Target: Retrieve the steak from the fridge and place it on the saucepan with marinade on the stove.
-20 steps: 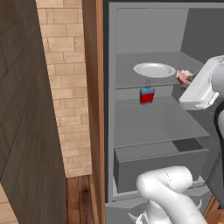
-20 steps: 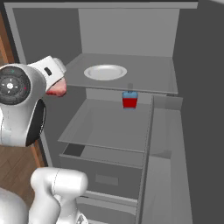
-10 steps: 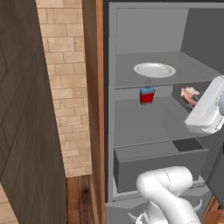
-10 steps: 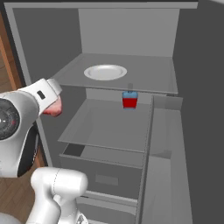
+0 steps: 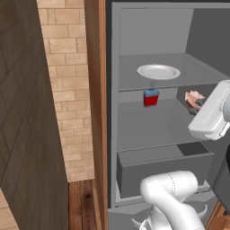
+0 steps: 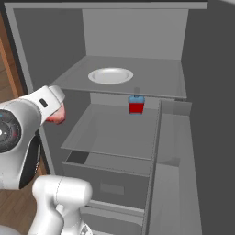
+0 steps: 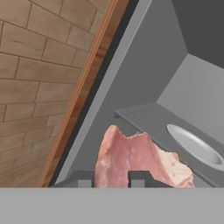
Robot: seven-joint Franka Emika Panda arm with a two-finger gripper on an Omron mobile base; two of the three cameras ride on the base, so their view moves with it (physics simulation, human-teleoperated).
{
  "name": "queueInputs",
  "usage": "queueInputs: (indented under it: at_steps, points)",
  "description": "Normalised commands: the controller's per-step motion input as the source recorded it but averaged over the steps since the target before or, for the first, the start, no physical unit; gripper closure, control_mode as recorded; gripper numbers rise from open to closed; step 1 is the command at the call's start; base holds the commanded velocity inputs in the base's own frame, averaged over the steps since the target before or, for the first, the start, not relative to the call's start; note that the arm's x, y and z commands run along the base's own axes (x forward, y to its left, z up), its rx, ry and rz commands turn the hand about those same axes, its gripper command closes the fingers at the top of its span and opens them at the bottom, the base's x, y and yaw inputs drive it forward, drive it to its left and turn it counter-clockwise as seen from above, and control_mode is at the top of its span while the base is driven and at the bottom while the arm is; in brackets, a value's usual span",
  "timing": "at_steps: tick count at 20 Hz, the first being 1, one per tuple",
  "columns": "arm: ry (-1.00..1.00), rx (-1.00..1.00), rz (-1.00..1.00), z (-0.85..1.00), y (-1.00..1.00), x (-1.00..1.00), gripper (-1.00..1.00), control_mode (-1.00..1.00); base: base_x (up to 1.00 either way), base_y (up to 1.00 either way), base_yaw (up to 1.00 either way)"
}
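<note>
One item held: steak (image 7: 140, 159) pinched between narrow end effector (image 7: 111, 178) tips, edge-on, so the slab hangs clear of the fridge (image 6: 137, 36) shelves. It sits outside the fridge's front opening, below plate (image 6: 110, 75) level. Saucepan transfer not yet done.

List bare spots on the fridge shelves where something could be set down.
Top shelf: free on both sides of the plate, which sits near the front middle. Middle shelf: free across its whole front; only the red bottle stands at the back. No shelf is crowded.
</note>
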Motion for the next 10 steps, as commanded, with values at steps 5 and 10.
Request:
queueInputs:
  at_steps: [5,10]
  points:
    - [0.00,0.00,0.00,0.00,0.00,0.00,1.00,-1.00,0.00,0.00,0.00]
    - [0.00,0.00,0.00,0.00,0.00,0.00,1.00,1.00,-0.01,0.00,0.00]
